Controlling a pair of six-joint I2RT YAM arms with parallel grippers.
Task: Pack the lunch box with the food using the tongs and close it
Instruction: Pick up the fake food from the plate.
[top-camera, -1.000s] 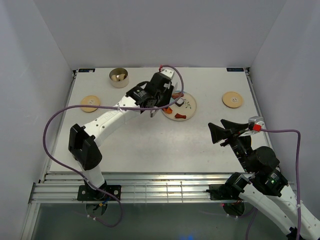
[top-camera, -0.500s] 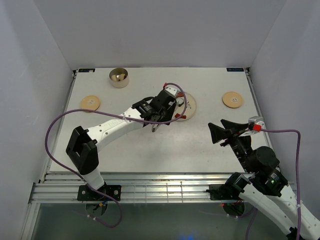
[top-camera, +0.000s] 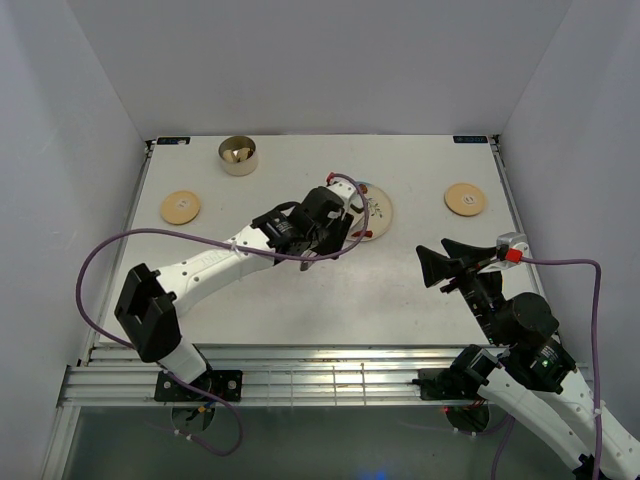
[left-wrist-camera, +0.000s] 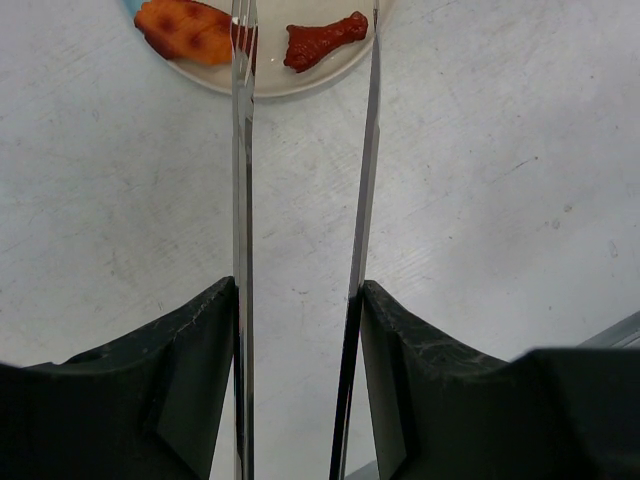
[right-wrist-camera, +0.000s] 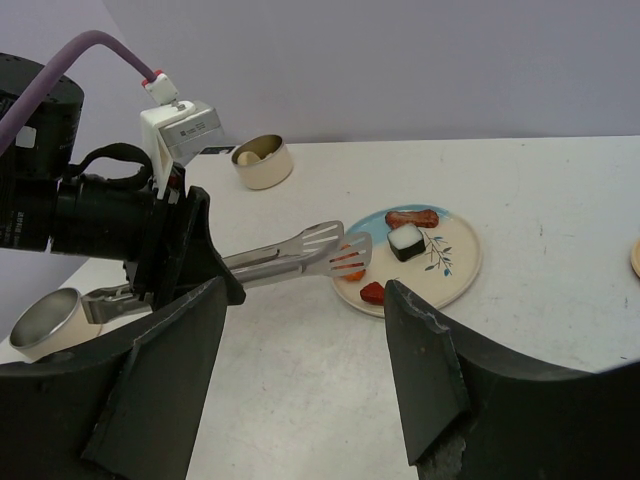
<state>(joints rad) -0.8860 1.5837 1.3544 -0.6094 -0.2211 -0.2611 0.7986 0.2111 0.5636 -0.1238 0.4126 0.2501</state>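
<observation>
My left gripper (top-camera: 325, 240) (left-wrist-camera: 300, 290) is shut on the silver tongs (left-wrist-camera: 243, 200) (right-wrist-camera: 290, 258), one arm against each finger. The tongs stand spread, empty, with their slotted tips over the plate's near-left rim, above an orange food piece (right-wrist-camera: 348, 268) (left-wrist-camera: 190, 30). A red piece (left-wrist-camera: 325, 38) (right-wrist-camera: 373, 292), a white-and-dark piece (right-wrist-camera: 406, 241) and a brown piece (right-wrist-camera: 412, 217) also lie on the plate (right-wrist-camera: 455, 270) (top-camera: 380, 205). One steel tin (top-camera: 237, 155) (right-wrist-camera: 262, 162) stands far left with a pale piece inside. A second tin (right-wrist-camera: 45, 322) sits by the tongs' handle end. My right gripper (top-camera: 445, 262) (right-wrist-camera: 305, 300) is open and empty.
Two round wooden lids lie flat, one (top-camera: 180, 206) at the left and one (top-camera: 465, 198) at the right behind my right gripper. The left arm's purple cable (top-camera: 100, 260) loops over the table's left side. White walls close in the table on three sides.
The left arm has stretched out lower and swung slightly nearer, carrying the tongs along the plate's near-left edge. The right arm has not moved.
</observation>
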